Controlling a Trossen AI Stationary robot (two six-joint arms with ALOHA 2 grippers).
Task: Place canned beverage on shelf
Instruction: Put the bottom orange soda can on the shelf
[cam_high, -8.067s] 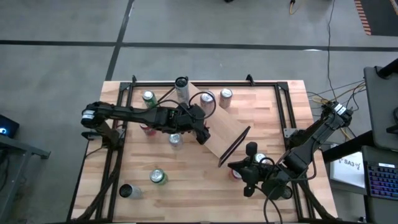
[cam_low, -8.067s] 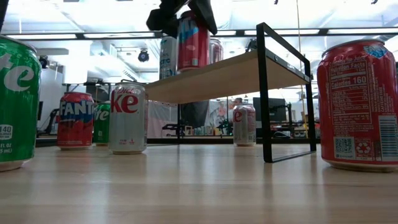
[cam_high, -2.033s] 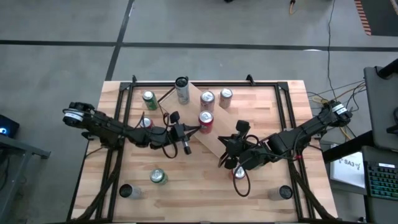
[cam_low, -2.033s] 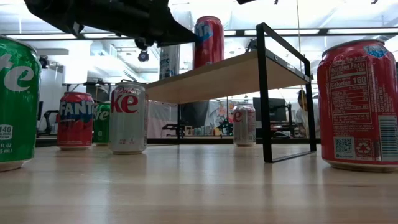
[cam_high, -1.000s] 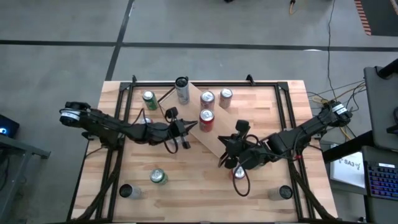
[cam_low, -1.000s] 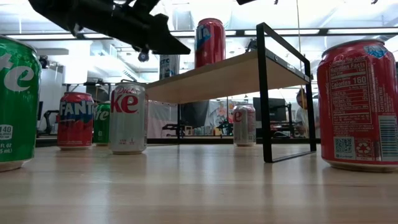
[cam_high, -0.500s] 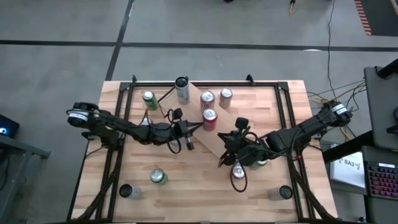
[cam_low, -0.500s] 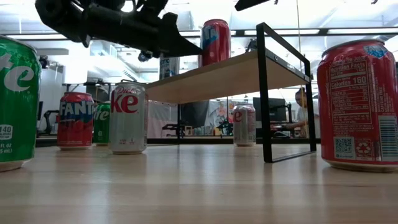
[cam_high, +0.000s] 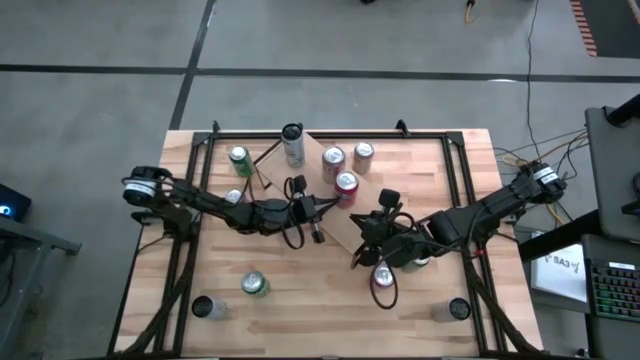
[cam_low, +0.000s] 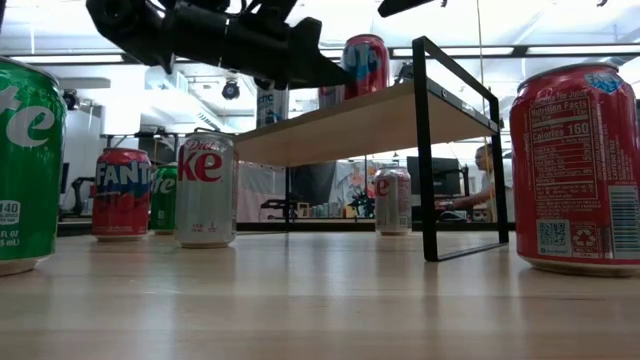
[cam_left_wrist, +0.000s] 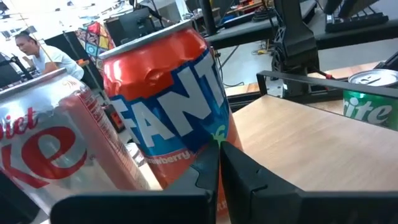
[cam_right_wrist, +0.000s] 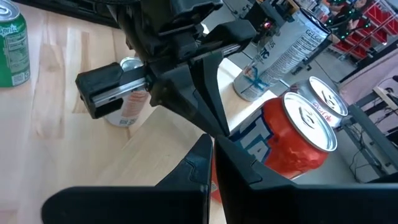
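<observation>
Right against the left gripper (cam_high: 318, 235), whose fingers are pressed shut with nothing between them, stands the red Fanta can (cam_high: 346, 187), upright on the shelf (cam_high: 366, 222) with its long axis vertical. Its fingertips (cam_left_wrist: 219, 163) sit at the can's side near the base, so the can lies just ahead of them, toward the shelf's middle. Beyond it, on the far side, the right gripper (cam_high: 367, 243) also points at the can, shut and empty, close by but apart. Either arm is judged near enough for any nudge.
</observation>
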